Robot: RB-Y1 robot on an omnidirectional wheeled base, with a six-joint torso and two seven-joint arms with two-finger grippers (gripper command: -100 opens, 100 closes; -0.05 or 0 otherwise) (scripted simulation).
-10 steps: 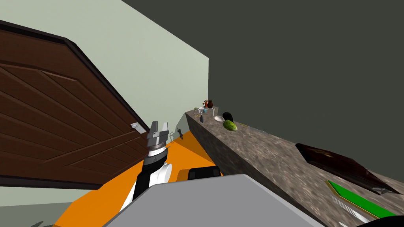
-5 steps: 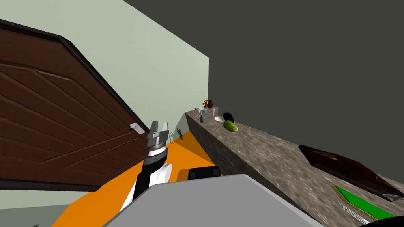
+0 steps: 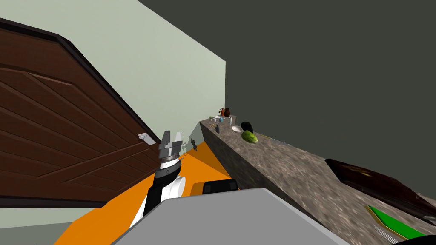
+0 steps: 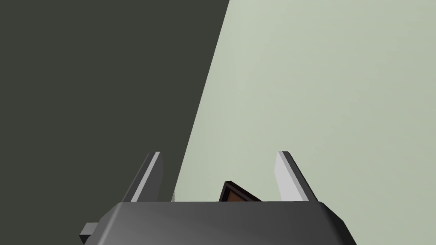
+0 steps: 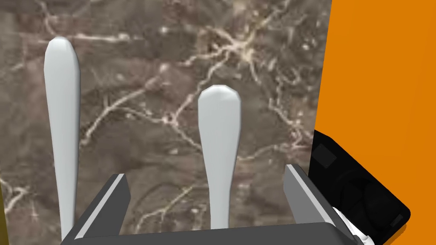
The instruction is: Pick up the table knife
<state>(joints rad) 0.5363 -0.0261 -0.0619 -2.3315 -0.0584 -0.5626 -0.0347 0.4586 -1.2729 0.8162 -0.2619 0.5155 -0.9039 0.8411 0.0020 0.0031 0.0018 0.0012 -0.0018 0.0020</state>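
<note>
Keeping the left gripper (image 4: 219,153) spread wide, holding its two light grey fingers (image 4: 149,176) well apart and gripping nothing. Rising from the dark gripper body (image 4: 213,223) lying along the edge. Facing a dark grey wall (image 4: 85,85) and a pale green wall (image 4: 332,85), joining along a slanted line. Framing a small brown corner (image 4: 234,196) with a dark rim, peeking just over the body between the fingers.

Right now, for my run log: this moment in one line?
right claw open above counter | handle between its fingers | second handle outside them | left claw open, raised near door
</note>
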